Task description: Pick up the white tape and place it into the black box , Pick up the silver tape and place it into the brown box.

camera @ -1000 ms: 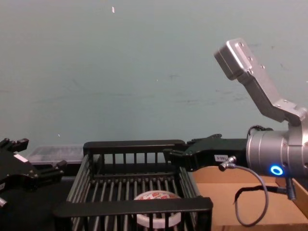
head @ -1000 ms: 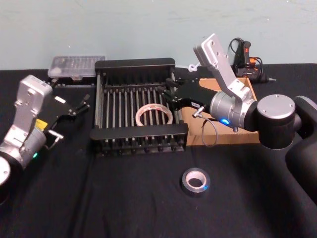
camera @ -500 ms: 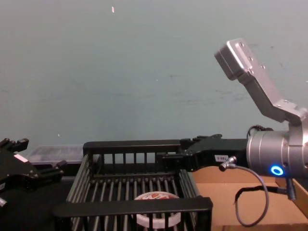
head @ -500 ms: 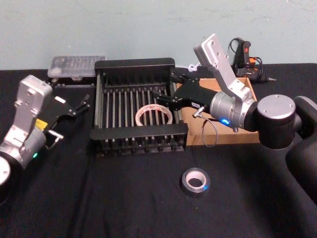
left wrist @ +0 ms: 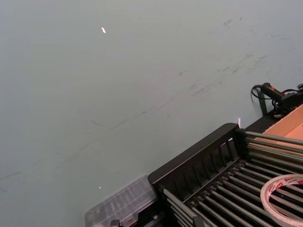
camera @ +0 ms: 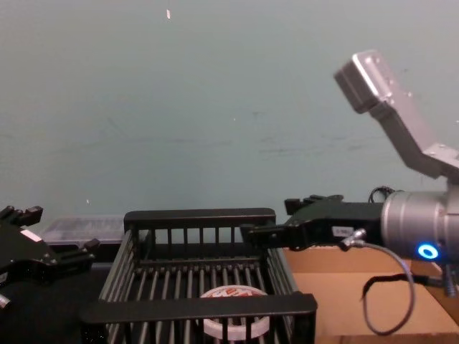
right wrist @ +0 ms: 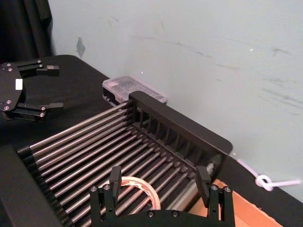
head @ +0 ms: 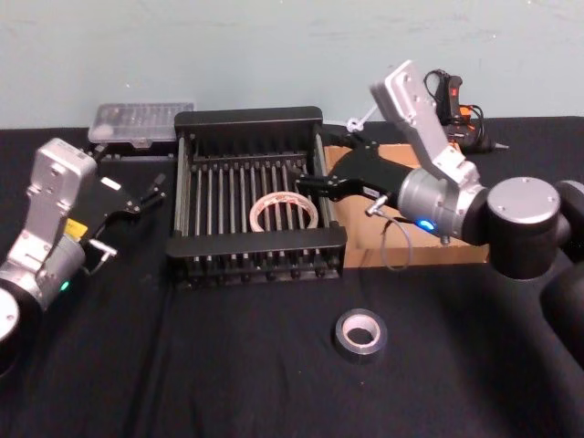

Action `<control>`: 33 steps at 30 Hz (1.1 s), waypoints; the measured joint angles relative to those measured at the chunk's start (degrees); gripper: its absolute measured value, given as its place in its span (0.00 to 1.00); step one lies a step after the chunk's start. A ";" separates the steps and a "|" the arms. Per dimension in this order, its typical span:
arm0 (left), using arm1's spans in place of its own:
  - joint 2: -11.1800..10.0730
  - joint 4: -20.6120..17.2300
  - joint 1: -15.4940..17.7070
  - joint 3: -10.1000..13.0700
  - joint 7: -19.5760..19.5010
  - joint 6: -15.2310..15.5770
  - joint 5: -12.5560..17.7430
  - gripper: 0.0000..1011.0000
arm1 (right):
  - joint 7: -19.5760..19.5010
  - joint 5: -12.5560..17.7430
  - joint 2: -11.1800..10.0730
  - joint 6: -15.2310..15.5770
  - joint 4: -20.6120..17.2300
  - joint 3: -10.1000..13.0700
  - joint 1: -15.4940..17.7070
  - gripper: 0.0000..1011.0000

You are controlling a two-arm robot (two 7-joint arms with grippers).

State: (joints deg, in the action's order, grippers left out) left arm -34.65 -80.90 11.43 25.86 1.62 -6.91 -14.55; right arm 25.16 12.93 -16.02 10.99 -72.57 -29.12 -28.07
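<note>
While my right claw [head: 306, 185] hangs over the right-hand side of the black box [head: 248, 119], its fingers are spread and hold nothing. Compared with a second ago the arm has shifted: the elbow and wrist housing sit farther to my right, the claw is stretched flatter across the crate's right wall, and the fingertips no longer crowd the ring. I read that as a pull-back after letting go.

White tape [head: 284, 211] lies flat on the crate's bars, right of centre toward the near rim, apart from my fingers. It has not moved between the older pictures and this one. First half of the task looks done.

Silver tape [head: 359, 334] sits on the black tabletop [head: 228, 365], in front of the crate and well apart from both boxes, untouched. Brown box [head: 461, 164] stands just right of the crate, mostly under my right arm; what I can see of its floor is bare. Next job, as I judge it: swing the right claw back and down to the silver roll.

Left claw [head: 137, 196] is parked left of the crate, fingers spread, holding nothing, in the same place as before.

Writing: red print runs round the inner core of the white tape in the left wrist view [left wrist: 286, 198]; it may be a brand name, but I cannot read it. A small white label with dark characters sits on my right claw body in the chest view, also unreadable.
</note>
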 joint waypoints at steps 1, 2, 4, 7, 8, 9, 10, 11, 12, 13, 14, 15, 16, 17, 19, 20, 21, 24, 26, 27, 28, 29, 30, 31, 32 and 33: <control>0.00 0.00 0.00 0.00 0.00 0.00 0.00 0.99 | -0.13 0.09 -0.53 0.33 -1.21 0.46 0.64 0.99; 0.00 0.00 0.00 0.00 0.00 0.00 0.00 0.99 | -0.19 0.16 -0.85 0.49 -1.94 0.69 1.03 0.99; 0.00 0.00 0.00 0.00 0.00 0.00 0.00 0.99 | -0.25 0.42 -1.57 0.88 -3.50 1.20 1.87 0.99; 0.00 0.00 0.00 0.00 0.00 0.00 0.00 0.99 | -0.26 1.15 -3.31 1.73 -6.94 2.39 3.77 0.99; 0.00 0.00 0.00 0.00 0.00 0.00 0.00 0.99 | -0.23 1.53 -4.23 2.13 -8.58 2.89 4.74 0.99; 0.00 0.00 0.00 0.00 0.00 0.00 0.00 0.99 | -0.17 1.81 -4.74 2.36 -9.48 3.16 5.31 0.99; 0.00 0.00 0.00 0.00 0.00 0.00 0.00 0.99 | 0.06 2.32 -5.95 2.81 -11.42 3.77 6.56 0.99; 0.00 0.00 0.00 0.00 0.00 0.00 0.00 0.99 | 0.17 2.60 -6.59 3.07 -12.41 4.07 7.22 0.99; 0.00 0.00 0.00 0.00 0.00 0.00 0.00 0.99 | 0.30 2.89 -7.15 3.30 -13.32 4.34 7.83 0.99; 0.00 0.00 0.00 0.00 0.00 0.00 0.00 0.99 | 0.59 3.52 -8.58 3.81 -15.34 4.99 9.26 0.99; 0.00 0.00 0.00 0.00 0.00 0.00 0.00 0.99 | 0.71 3.85 -9.25 4.03 -16.27 5.28 9.96 0.99; 0.00 0.00 0.00 0.00 0.00 0.00 0.00 0.99 | 0.84 4.12 -9.85 4.25 -17.06 5.54 10.56 0.99; 0.00 0.00 0.00 0.00 0.00 0.00 0.00 0.99 | 1.04 4.56 -10.67 4.53 -18.14 5.90 11.39 0.99; 0.00 0.00 0.00 0.00 0.00 0.00 0.00 0.99 | 1.30 5.23 -12.14 5.05 -20.03 6.49 12.94 0.99; 0.00 0.00 0.00 0.00 0.00 0.00 0.00 0.99 | 1.59 5.92 -13.55 5.57 -21.71 6.97 14.39 0.99; 0.00 0.00 0.00 0.00 0.00 0.00 0.00 0.99 | 1.68 6.17 -14.14 5.75 -22.42 7.17 15.00 0.99; 0.00 0.00 0.00 0.00 0.00 0.00 0.00 0.99 | 1.96 6.81 -15.63 6.23 -24.07 7.56 16.53 0.99; 0.00 0.00 0.00 0.00 0.00 0.00 0.00 0.99 | 2.31 7.84 -17.88 6.84 -26.49 8.09 18.95 0.99; 0.00 0.00 0.00 0.00 0.00 0.00 0.00 0.99 | 2.44 8.35 -18.94 7.15 -27.52 8.30 20.09 0.99; 0.00 0.00 0.00 0.00 0.00 0.00 0.00 0.99 | 2.58 8.91 -19.98 7.41 -28.59 8.48 21.26 0.99; 0.00 0.00 0.00 0.00 0.00 0.00 0.00 0.99 | 2.65 9.16 -20.43 7.56 -29.01 8.56 21.79 0.99; 0.00 0.00 0.00 0.00 0.00 0.00 0.00 0.99 | 2.72 9.42 -20.83 7.71 -29.36 8.62 22.31 0.99; 0.00 0.00 0.00 0.00 0.00 0.00 0.00 0.99 | 2.81 9.95 -21.65 7.97 -30.03 8.67 23.32 0.99; 0.00 0.00 0.00 0.00 0.00 0.00 0.00 0.99 | 2.84 10.18 -21.94 8.11 -30.28 8.67 23.72 0.99; 0.00 0.00 0.00 0.00 0.00 0.00 0.00 0.99 | 2.86 10.36 -22.19 8.22 -30.47 8.67 24.00 0.99; 0.00 0.00 0.00 0.00 0.00 0.00 0.00 0.99 | 2.91 10.59 -22.48 8.38 -30.65 8.63 24.34 0.99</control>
State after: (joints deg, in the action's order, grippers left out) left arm -34.65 -80.90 11.44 25.86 1.62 -6.91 -14.55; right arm 28.06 23.52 -38.49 19.37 -103.22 -20.49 -3.73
